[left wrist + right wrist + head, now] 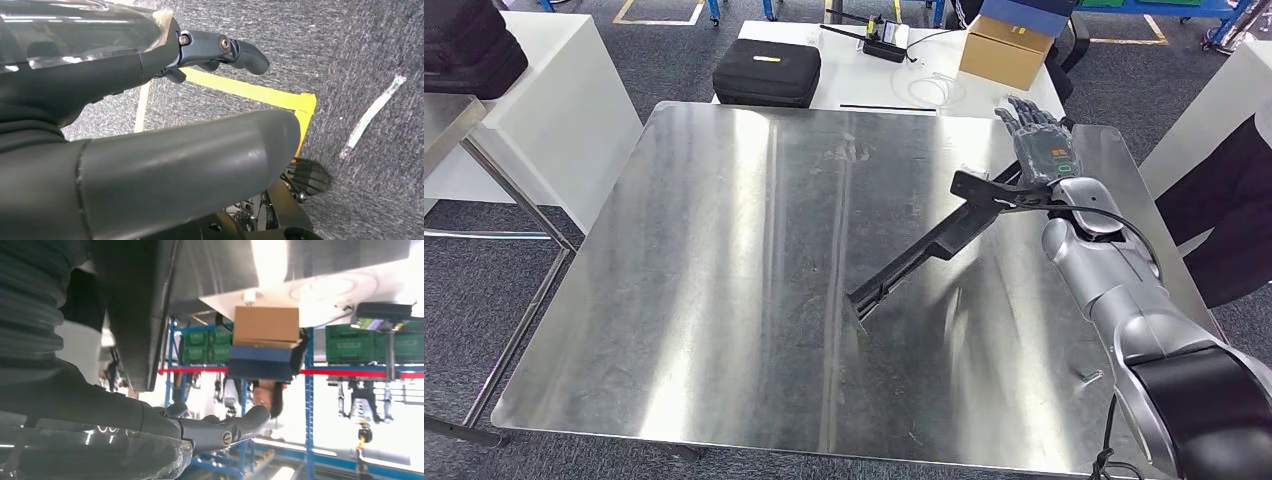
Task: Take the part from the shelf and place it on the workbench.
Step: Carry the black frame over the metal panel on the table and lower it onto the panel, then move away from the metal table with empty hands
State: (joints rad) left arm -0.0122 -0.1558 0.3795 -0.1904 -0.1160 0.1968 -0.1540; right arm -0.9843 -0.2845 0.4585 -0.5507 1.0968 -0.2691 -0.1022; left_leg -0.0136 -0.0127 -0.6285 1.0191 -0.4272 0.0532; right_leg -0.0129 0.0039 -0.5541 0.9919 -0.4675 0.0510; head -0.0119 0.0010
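Observation:
A long black part [924, 250] slants up from the steel workbench [704, 260], its lower end near the middle and its upper end by my right wrist. My right hand [1039, 140] is just beyond that upper end, near the bench's far right corner, fingers stretched out straight and holding nothing. In the right wrist view the right hand's fingers [220, 432] are extended, with a dark slab [135, 315] close beside them. My left hand [150, 125] hangs over grey carpet, its fingers apart and nothing in them.
Behind the bench a white table carries a black case [767, 70] and a cardboard box [1007, 48]. Another white table [554, 90] stands at the left. A person in dark clothes [1224, 220] is close to the bench's right edge. Yellow floor tape [260, 95] lies below my left hand.

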